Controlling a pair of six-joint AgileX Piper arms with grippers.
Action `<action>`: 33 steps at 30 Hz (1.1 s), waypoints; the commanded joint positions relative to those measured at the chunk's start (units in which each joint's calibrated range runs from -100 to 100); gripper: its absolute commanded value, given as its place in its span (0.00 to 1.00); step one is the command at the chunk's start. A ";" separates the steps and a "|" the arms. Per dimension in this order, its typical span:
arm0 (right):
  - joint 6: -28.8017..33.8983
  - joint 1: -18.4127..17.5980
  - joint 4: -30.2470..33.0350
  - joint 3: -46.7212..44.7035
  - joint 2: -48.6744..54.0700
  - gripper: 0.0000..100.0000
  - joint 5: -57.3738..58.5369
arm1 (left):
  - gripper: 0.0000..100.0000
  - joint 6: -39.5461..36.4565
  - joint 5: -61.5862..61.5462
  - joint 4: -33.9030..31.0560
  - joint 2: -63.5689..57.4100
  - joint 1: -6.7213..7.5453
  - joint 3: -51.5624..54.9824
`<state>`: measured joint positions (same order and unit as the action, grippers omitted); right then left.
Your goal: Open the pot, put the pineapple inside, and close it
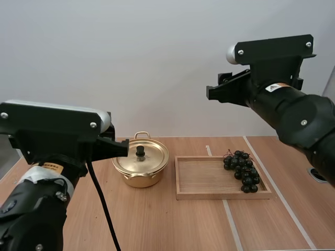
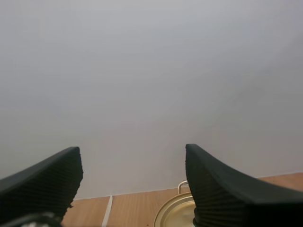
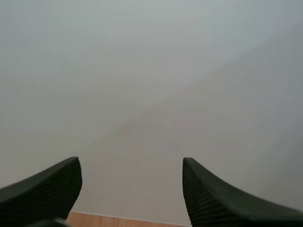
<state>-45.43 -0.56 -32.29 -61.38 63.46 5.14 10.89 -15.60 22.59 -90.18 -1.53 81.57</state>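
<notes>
Brass-coloured pot (image 1: 138,180) sat on the wooden surface (image 1: 172,225) with its lid (image 1: 152,155) on. Just right of the pot lay a wooden tray (image 1: 201,180), with dark grapes (image 1: 242,171) at the tray's end far from the pot. The left end effector (image 2: 132,158) hung released, raised near the pot's left side. The right end effector (image 3: 130,163), also released, hovered high over the tray, well apart from the pot.

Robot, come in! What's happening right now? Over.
Left tool open, right tool open, both empty. Lid on pot. Grapes in wooden tray beside it. Nothing blocks pot.
</notes>
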 commanded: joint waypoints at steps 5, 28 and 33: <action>-0.84 2.80 1.41 -9.82 3.02 1.00 -1.44 | 1.00 -0.19 9.94 -1.08 -1.77 2.50 10.66; -0.74 5.25 2.49 -16.02 5.20 1.00 9.03 | 1.00 -5.33 -11.11 -7.31 -9.37 -2.59 18.43; -0.47 5.25 -0.89 -16.02 5.20 1.00 15.92 | 1.00 -5.33 -11.11 -7.41 -9.37 -2.65 18.43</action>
<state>-45.72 4.48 -31.74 -77.23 68.19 18.26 5.94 -27.19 15.34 -98.95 -4.11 100.00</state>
